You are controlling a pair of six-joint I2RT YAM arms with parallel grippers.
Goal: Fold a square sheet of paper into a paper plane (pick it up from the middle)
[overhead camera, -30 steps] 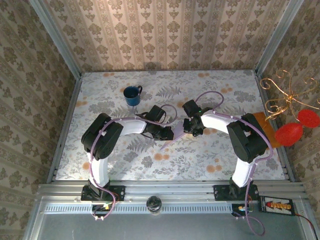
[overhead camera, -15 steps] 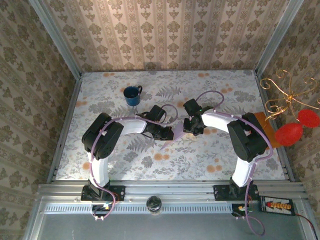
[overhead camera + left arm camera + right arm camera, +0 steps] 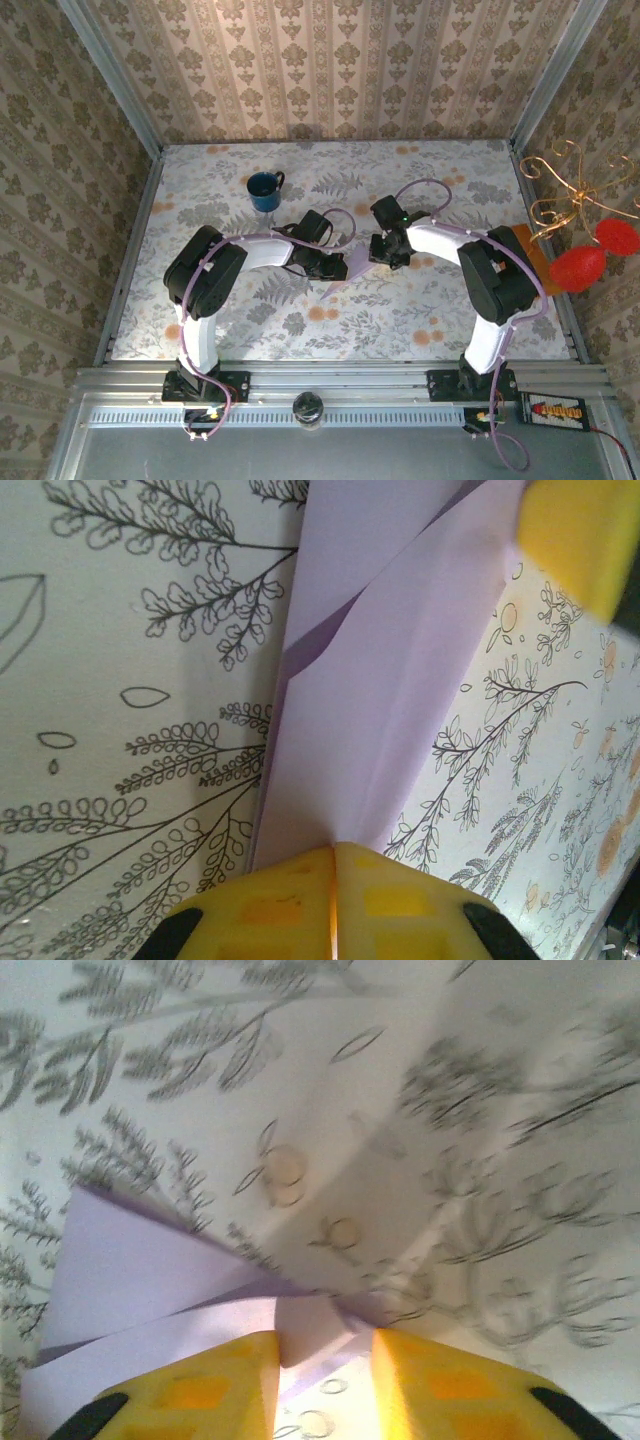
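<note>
Right pincer wider astride paper plane; blue mug apart.

No legible text, label, brand, number or sign on any surface in view.

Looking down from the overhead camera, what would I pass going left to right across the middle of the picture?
Blue mug → left gripper → lilac paper plane → right gripper → orange-brown rectangle → red ornaments beyond the table's right edge.
</note>
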